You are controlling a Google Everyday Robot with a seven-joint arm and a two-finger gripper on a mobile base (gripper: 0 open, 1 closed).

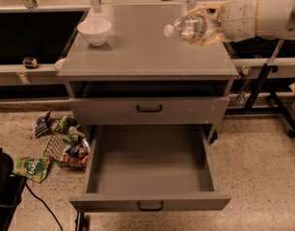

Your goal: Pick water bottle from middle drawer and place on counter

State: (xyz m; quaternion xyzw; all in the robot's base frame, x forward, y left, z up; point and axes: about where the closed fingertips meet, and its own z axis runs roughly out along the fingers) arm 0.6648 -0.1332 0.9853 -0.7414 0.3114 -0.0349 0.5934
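The gripper (207, 25), over the right side of the counter (138, 52), clasps the water bottle (186, 27), its long axis level, cap pointing left toward the bowl (94, 31)

The single camera sits high in front of the cabinet (147, 110), tilted steeply down and facing the drawer fronts. It is fairly near. The counter (142, 52) fills the frame toward 12 o'clock and the open middle drawer (186, 202) fills it toward 6 o'clock, with floor (263, 167) on both sides. At about 1 o'clock the gripper (201, 27) shows by the right edge, clasped around the water bottle (187, 27) over the counter's far right corner.
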